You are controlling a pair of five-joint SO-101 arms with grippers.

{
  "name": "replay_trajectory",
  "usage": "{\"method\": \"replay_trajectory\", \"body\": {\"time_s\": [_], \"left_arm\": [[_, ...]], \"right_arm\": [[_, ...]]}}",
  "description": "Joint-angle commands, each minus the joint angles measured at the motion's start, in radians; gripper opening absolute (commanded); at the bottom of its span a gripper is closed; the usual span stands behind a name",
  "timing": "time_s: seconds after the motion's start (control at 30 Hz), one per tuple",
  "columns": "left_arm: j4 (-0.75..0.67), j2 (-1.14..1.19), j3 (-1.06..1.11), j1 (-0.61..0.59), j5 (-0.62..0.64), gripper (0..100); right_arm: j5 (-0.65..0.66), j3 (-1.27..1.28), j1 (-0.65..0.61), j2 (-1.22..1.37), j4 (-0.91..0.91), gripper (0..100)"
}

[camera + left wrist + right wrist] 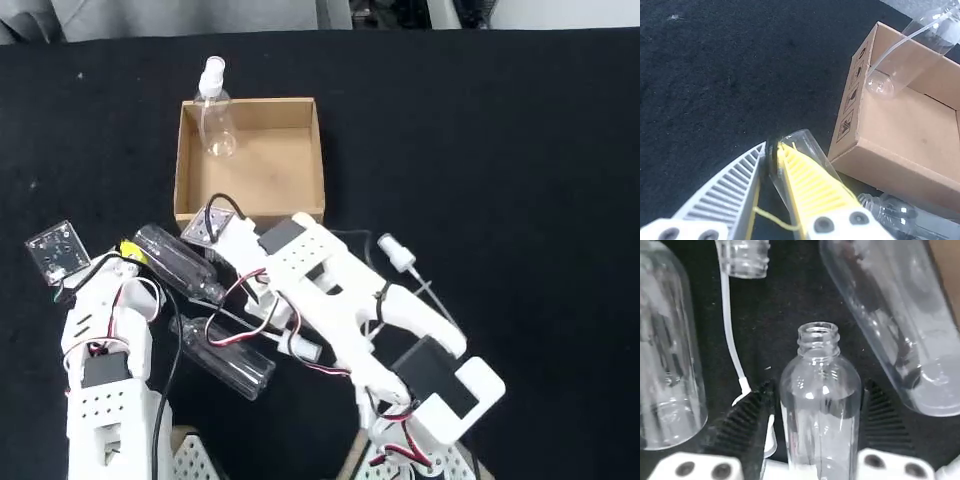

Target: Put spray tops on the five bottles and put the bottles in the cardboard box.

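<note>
My right gripper (815, 390) is open around a clear bottle (820, 410) whose open neck points away from the wrist. Other clear bottles lie on either side of it (890, 325) (665, 350), and a thin white tube (730, 340) runs past its left finger. In the high view two open bottles (180, 265) (225, 360) lie in front of the cardboard box (300, 190). My left gripper (772, 147) (133, 250) is shut, with a bottle's base (800, 142) against its yellow finger. One bottle with a spray top (215, 115) leans in the box's far left corner.
A loose white spray top (397, 252) with its tube lies on the black cloth right of the right arm. Another white spray top (305, 348) lies by the nearer bottle. The right arm (340, 300) crosses over the middle of the table.
</note>
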Motion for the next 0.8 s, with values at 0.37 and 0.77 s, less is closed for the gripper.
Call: {"method": "replay_trajectory", "body": {"time_s": [0.37,0.77], "left_arm": [[-0.020,-0.014,-0.015,-0.010,-0.009,3],[-0.020,-0.014,-0.015,-0.010,-0.009,3]], "right_arm": [[0.009,0.001,0.026,-0.005,0.002,18.1],[0.009,0.002,0.026,-0.077,0.011,13.0]]}}
